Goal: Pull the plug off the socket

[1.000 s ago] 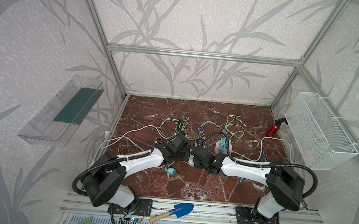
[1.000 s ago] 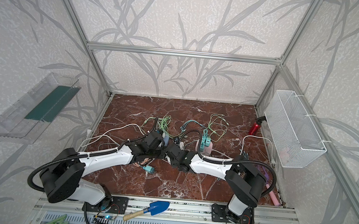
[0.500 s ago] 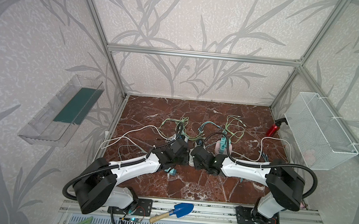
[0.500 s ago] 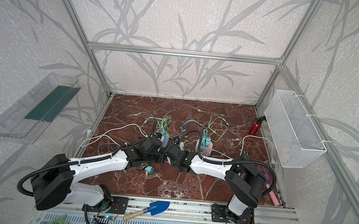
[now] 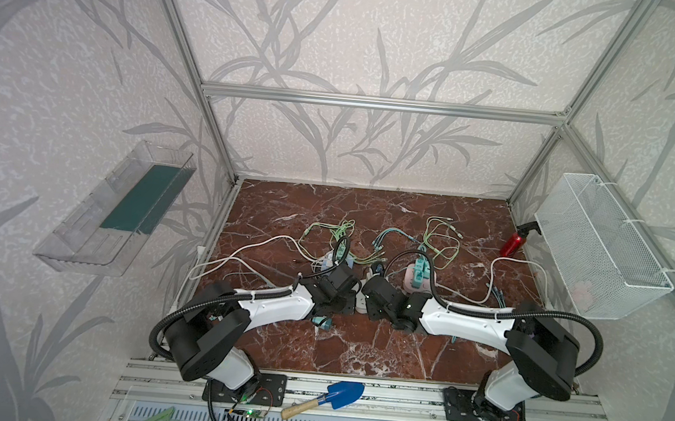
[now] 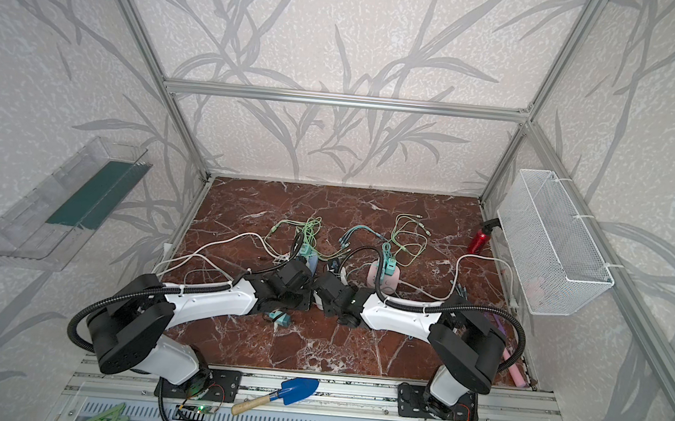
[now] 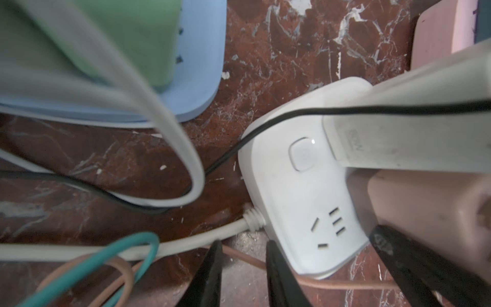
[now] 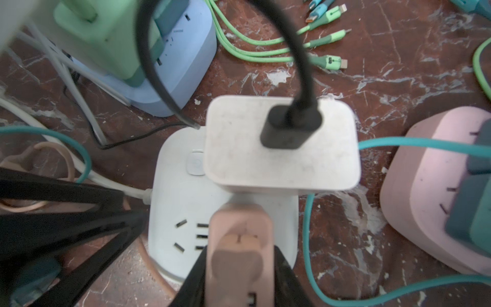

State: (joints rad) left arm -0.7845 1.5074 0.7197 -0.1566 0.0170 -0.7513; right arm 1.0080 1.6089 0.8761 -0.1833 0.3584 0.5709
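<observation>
A white socket (image 8: 180, 212) lies on the marble floor, and both top views show it between my two grippers (image 5: 360, 302). A pale pink plug (image 8: 239, 239) stands in it, next to a white charger block (image 8: 265, 148) with a black cable. My right gripper (image 8: 239, 265) is shut on the pink plug, with one finger on each side. My left gripper (image 7: 243, 247) is low at the socket's (image 7: 300, 202) cable end. Its fingers stand slightly apart and hold nothing. A thin brown cable runs across the floor under them.
A blue socket (image 8: 172, 66) holding a green plug stands just behind, and a pink socket (image 8: 425, 186) with teal plugs is beside it. Green and teal cables (image 5: 338, 232) sprawl over the floor. A loose teal plug (image 5: 322, 322) lies under the left arm. A red bottle (image 5: 512, 243) and a wire basket (image 5: 599, 247) are at the right wall.
The left arm has swung its elbow and shifted its gripper a little closer to the white socket. The right arm and its hold on the plug have not moved.
</observation>
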